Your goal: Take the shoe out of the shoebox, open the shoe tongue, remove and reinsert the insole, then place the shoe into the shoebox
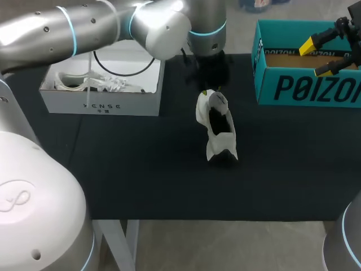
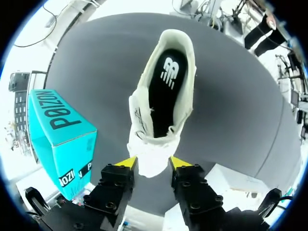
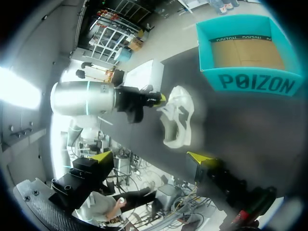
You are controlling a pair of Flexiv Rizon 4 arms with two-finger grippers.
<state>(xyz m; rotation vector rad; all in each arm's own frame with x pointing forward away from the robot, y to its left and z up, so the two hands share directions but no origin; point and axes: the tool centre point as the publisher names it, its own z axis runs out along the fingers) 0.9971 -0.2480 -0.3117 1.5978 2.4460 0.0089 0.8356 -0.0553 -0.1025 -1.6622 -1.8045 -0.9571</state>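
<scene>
A white shoe (image 1: 217, 124) with a black insole lies on the black table (image 1: 141, 169), opening turned up. My left gripper (image 1: 208, 89) comes in from the left and is closing on the shoe's front end. In the left wrist view both yellow tips sit on either side of the white upper of the shoe (image 2: 163, 96), and the gripper (image 2: 153, 162) is at its near end. My right gripper (image 1: 317, 57) hangs open over the teal shoebox (image 1: 307, 90) at the back right. From the right wrist view its gripper (image 3: 151, 157) is empty, with the shoe (image 3: 178, 120) far ahead.
A white open box (image 1: 101, 96) with white paper and a second white shoe stands at the back left. The teal shoebox (image 3: 250, 82) shows a brown cardboard floor and nothing inside. It also appears beside the left gripper as a teal shoebox (image 2: 62, 130).
</scene>
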